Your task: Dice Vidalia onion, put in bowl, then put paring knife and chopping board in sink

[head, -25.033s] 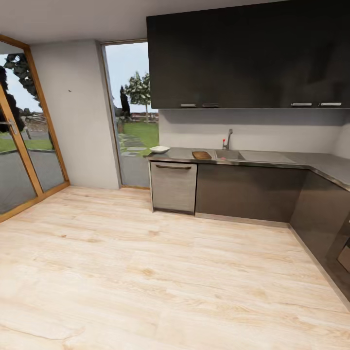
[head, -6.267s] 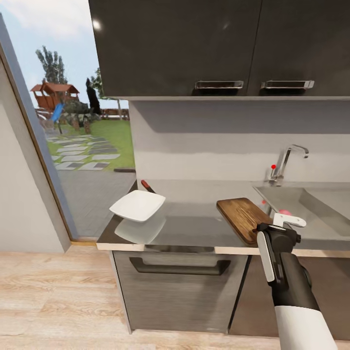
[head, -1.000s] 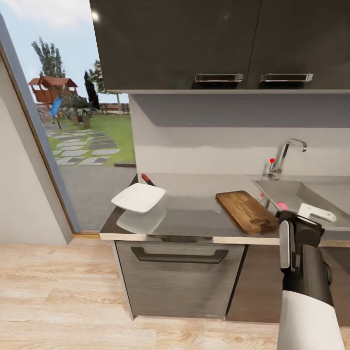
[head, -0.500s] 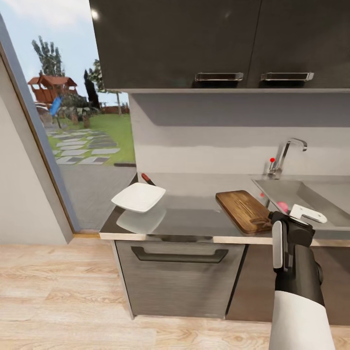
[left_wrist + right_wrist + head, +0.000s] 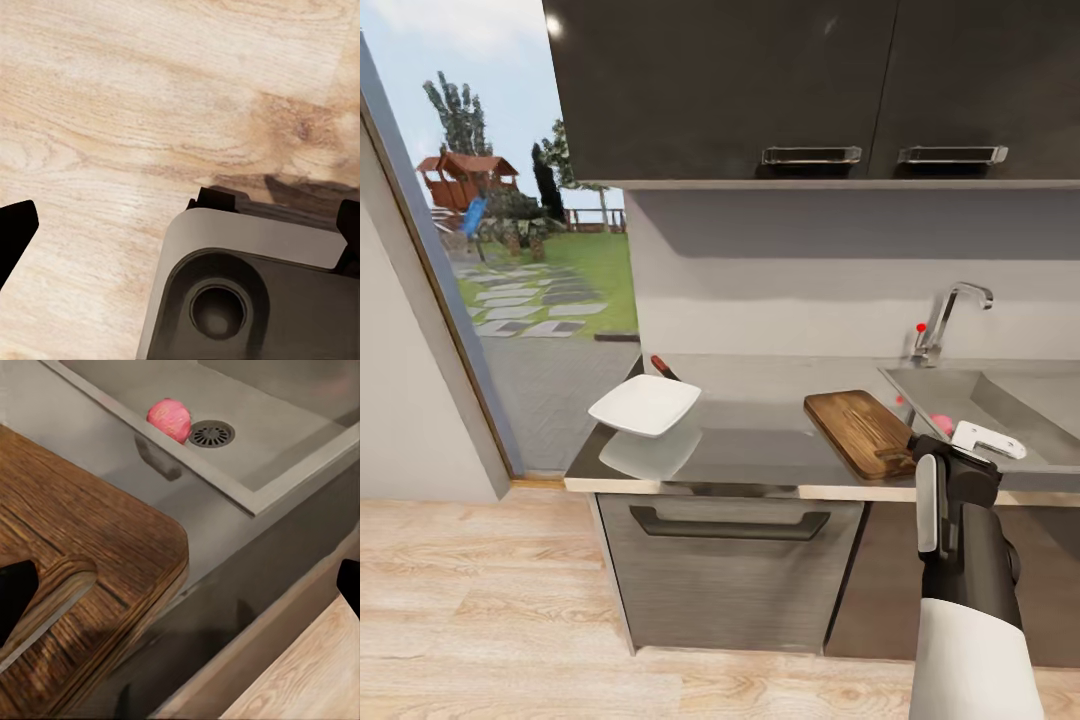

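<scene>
Grey countertop (image 5: 760, 440) carries the chopping board (image 5: 865, 432), with the sink (image 5: 1000, 415) just beside it. Inside the sink, beside the drain, lies the pink onion (image 5: 170, 420). Spread wide and empty, the right gripper (image 5: 960, 452) hovers at the board's handle end; fetching the onion is in hand, so it must reach past the board into the basin. The left gripper is spread, I can tell.

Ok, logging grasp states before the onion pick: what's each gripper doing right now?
Left gripper: open, holding nothing.
Right gripper: open, holding nothing.

A brown, wood-grained board (image 5: 865, 432), a glossy white bowl (image 5: 645, 405), a pink onion (image 5: 170, 420) and a grey counter (image 5: 760, 455) are seen.
</scene>
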You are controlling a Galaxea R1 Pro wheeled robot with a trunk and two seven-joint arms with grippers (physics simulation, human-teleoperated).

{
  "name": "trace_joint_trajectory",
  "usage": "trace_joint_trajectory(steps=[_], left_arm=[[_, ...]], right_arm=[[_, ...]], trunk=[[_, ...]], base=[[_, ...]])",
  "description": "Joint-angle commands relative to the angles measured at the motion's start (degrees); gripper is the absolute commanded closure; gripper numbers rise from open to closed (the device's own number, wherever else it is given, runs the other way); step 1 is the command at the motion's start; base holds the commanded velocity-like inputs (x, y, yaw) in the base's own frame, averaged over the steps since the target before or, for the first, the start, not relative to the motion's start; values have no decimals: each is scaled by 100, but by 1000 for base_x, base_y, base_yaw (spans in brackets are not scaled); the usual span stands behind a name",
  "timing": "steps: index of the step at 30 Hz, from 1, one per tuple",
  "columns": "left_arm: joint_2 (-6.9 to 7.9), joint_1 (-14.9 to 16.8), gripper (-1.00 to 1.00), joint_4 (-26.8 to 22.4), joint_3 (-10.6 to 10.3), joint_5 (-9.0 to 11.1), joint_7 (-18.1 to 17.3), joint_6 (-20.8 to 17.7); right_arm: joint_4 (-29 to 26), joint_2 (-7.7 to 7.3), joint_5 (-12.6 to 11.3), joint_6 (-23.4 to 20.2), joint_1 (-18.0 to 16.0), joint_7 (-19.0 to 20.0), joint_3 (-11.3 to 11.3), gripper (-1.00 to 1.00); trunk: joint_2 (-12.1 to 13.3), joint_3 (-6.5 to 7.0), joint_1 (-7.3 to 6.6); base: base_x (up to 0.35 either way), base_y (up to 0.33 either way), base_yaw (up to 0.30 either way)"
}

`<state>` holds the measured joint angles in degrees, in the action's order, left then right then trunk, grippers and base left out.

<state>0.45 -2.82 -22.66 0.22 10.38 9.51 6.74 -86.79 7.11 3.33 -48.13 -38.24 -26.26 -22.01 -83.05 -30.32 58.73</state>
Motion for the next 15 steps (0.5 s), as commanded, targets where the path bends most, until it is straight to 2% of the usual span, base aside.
trace_joint_trajectory(steps=[1,15], left_arm=[[0,-2,-100,-10,-8,51,7,9],[1,-1,-100,-10,-7,51,7,10]], right_arm=[[-5,18,37,-39,-6,13,-1,-100],[-5,88,36,-84,-2,15,17,-100]], trunk=[[-3,-8,0],[-3,-50,0]], base=[[0,0,0],[0,0,0]])
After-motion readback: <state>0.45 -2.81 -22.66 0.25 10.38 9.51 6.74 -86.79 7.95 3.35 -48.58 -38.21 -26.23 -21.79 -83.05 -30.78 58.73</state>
